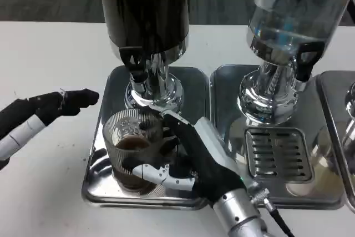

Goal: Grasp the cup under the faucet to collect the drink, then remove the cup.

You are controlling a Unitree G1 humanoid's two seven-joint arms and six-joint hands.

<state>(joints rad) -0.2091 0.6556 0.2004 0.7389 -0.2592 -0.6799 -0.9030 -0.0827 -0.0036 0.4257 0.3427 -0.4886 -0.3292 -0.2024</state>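
Cup (133,151): ribbed glass holding a little dark drink, standing on the left drip tray (105,190) below the dark dispenser's faucet (136,65).
Right hand (186,162): wrapped around the cup from the right, thumb (152,171) curled across its front wall, fingers behind.
Left hand (58,104): hovering left of the tray, fingers held open, holding nothing.
Step in hand: collecting the drink, judged from the shallow fill.
Technique: keep the cup upright and centred beneath the spout; hold the grip firm; lift clear of the tray rim before withdrawing.
Count: one cup; two dispensers seen but for their tops, one dark (145,9) and one clear (294,9); two trays, with a third's edge at right; two hands; one white surface (44,48).
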